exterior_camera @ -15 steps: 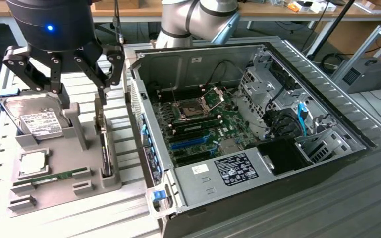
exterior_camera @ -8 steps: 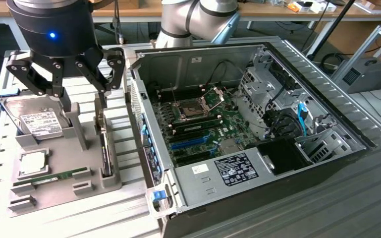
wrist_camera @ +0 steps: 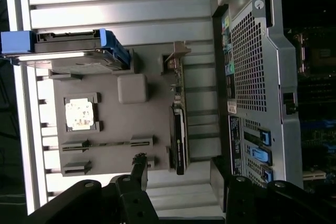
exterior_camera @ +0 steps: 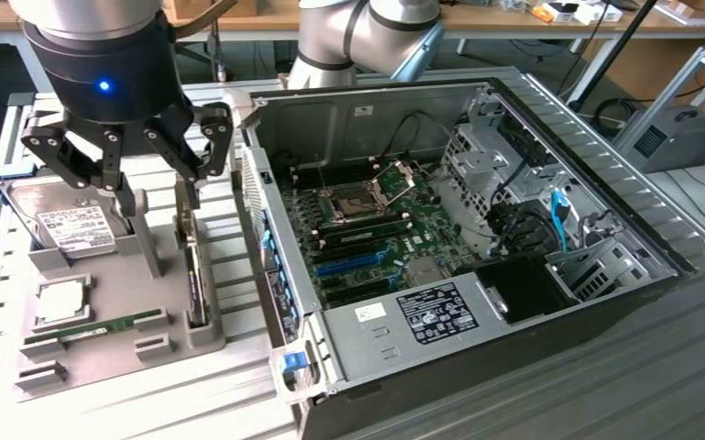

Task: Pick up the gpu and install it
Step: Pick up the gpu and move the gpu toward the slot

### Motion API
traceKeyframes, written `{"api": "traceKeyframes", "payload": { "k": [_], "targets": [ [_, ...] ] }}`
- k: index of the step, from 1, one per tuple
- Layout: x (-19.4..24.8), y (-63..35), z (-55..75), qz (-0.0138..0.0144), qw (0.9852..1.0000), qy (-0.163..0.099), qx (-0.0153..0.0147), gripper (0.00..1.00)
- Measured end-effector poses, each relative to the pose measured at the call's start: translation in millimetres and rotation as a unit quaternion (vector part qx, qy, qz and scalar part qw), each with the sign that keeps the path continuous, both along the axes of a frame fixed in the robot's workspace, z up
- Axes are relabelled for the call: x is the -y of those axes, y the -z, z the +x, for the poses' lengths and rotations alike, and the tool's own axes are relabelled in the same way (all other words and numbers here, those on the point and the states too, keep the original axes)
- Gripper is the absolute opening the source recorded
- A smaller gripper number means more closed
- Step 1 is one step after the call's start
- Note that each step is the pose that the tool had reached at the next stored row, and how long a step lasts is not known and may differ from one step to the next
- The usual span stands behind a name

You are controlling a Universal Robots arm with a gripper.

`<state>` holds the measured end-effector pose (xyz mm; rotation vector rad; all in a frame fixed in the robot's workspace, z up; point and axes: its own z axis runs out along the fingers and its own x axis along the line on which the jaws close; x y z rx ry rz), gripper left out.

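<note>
Currently tool (exterior_camera: 144,174) released, spread wide, hovering above gpu (exterior_camera: 193,275) standing edgewise in grey tray (exterior_camera: 89,357).

Count as I see it: one gpu (exterior_camera: 193,275), one hard drive (exterior_camera: 71,225), one processor chip (exterior_camera: 61,301), one RAM stick (exterior_camera: 95,328). One grey tray (exterior_camera: 144,356). One open computer case (exterior_camera: 365,353). One tool (exterior_camera: 157,188), mine.

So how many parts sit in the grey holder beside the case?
4: the hard drive standing at one end, the CPU flat in the middle, the RAM stick on edge past it, the gpu on edge along the side nearest the case. None seems hidden.
</note>
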<state>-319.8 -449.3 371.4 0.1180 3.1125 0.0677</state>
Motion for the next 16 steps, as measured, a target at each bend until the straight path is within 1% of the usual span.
{"api": "traceKeyframes", "payload": {
  "k": [8,16],
  "targets": [
    [0.0,12.2,-0.1,0.0,1.0,0.0,0.0,0.6],
    [0.0,20.4,-0.4,0.0,1.0,0.0,0.0,0.6]
  ]
}}
